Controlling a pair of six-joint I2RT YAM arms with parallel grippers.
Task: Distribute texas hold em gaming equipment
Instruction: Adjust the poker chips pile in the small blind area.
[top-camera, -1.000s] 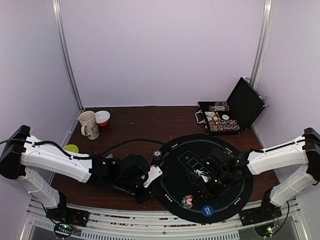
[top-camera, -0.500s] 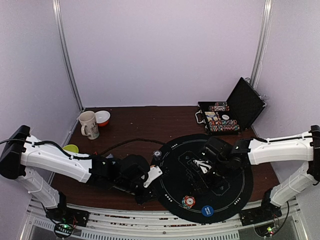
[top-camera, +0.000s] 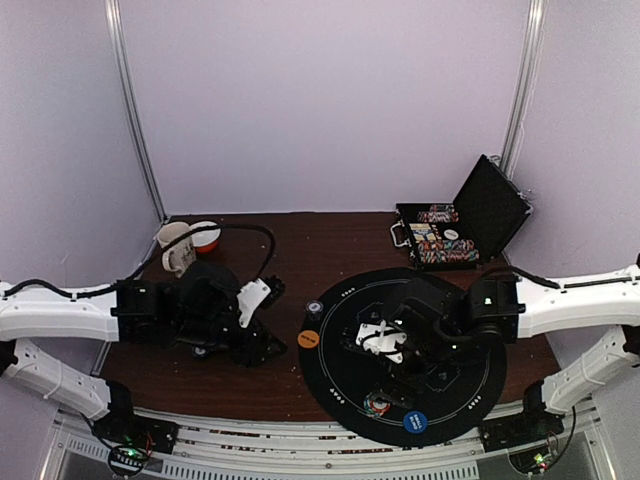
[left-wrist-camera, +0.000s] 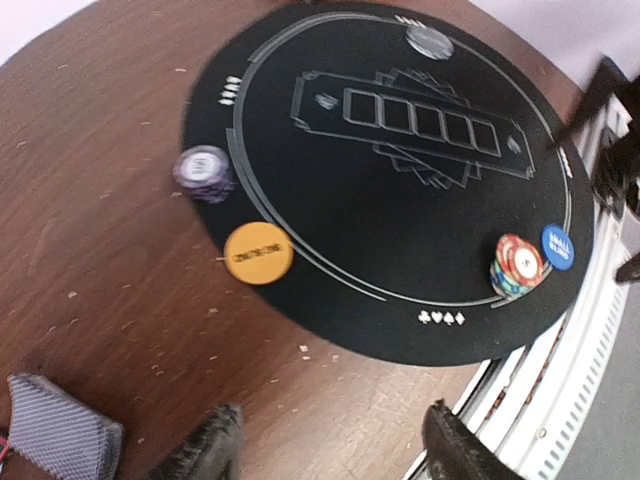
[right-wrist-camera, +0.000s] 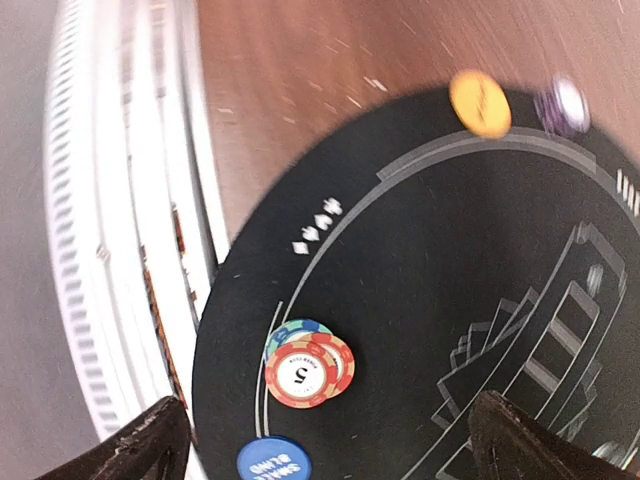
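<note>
light: even, soft | shadows: faint | wrist views: motion-blurred | overhead: sharp

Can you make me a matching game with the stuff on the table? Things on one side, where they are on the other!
Things:
1 orange disc
2 blue disc
3 cream mug
4 chip case

Places:
A open, at the far right
B left edge of the black mat
C beside the orange bowl
D mat's near edge, by the striped chips

Pairs: 1-B, 2-D, 3-C, 4-A
</note>
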